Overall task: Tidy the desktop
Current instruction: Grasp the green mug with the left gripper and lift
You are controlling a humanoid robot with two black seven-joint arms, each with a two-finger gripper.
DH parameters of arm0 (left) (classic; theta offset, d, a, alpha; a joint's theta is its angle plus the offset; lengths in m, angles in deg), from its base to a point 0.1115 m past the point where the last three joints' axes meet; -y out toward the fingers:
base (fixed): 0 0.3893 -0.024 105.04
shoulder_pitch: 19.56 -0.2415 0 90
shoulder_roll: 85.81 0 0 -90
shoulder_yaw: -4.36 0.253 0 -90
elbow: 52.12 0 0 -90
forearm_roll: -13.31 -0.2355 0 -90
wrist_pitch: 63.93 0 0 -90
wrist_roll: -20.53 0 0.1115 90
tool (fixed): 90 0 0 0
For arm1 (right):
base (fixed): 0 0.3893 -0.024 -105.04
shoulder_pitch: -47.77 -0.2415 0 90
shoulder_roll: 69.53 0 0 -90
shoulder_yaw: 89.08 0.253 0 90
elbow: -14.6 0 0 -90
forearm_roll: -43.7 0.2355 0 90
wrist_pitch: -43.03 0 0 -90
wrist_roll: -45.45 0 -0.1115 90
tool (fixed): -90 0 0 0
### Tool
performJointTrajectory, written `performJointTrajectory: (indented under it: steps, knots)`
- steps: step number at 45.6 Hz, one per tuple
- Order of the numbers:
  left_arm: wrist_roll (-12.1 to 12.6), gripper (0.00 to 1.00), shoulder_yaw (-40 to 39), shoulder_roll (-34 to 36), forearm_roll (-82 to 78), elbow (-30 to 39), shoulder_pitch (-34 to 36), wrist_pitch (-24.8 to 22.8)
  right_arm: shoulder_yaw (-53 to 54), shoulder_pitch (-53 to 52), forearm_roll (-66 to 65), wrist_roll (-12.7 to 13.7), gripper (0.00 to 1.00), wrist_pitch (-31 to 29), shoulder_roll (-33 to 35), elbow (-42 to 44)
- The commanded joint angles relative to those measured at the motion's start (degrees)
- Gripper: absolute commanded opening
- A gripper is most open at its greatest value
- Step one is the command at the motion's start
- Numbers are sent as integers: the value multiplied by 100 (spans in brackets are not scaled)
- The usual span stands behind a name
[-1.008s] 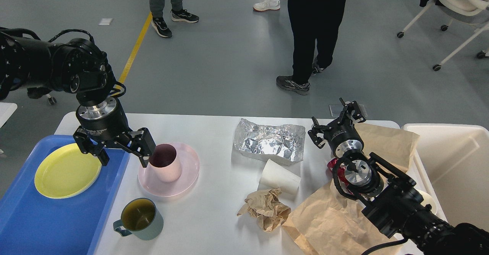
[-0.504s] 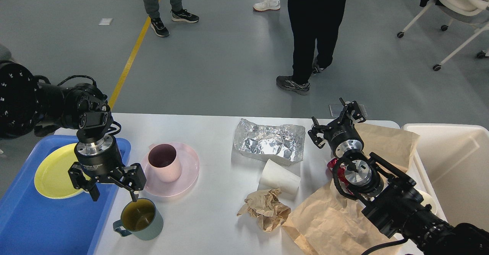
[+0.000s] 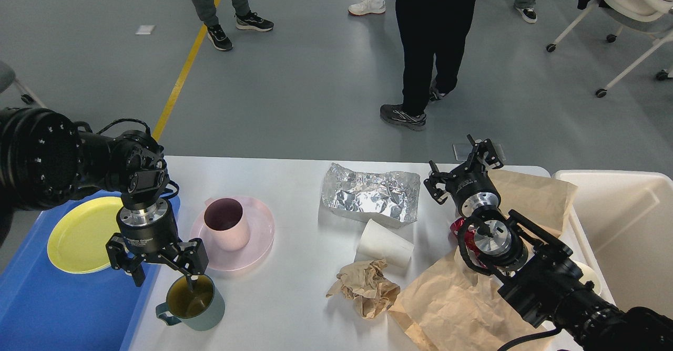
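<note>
Hovering over the green mug (image 3: 190, 302), my left gripper (image 3: 164, 272) is spread wide, one finger (image 3: 190, 277) dipping inside its rim, gripping nothing. The mug stands on the desktop (image 3: 294, 298), just beside the blue tray (image 3: 58, 303). Beyond the mug, my right gripper (image 3: 458, 171) is open and empty.

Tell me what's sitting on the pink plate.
A pink cup stands upright on the pink plate, left of its middle. The inside of the cup looks dark; the plate under the cup is hidden.
</note>
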Motion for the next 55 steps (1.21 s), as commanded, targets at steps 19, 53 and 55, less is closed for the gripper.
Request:
performJointTrajectory:
  steps: [19, 53, 55]
  knots:
    - [29, 72, 26, -188, -9, -411, -452, 191, 0, 0, 0, -1, 100, 0, -2, 1]
    - [2, 0, -18, -268, -1, -578, -576, 0, 0, 0, 0, -1, 100, 0, 7, 1]
    - [-6, 0, -62, -268, -1, -570, -523, 0, 0, 0, 0, -1, 100, 0, -2, 9]
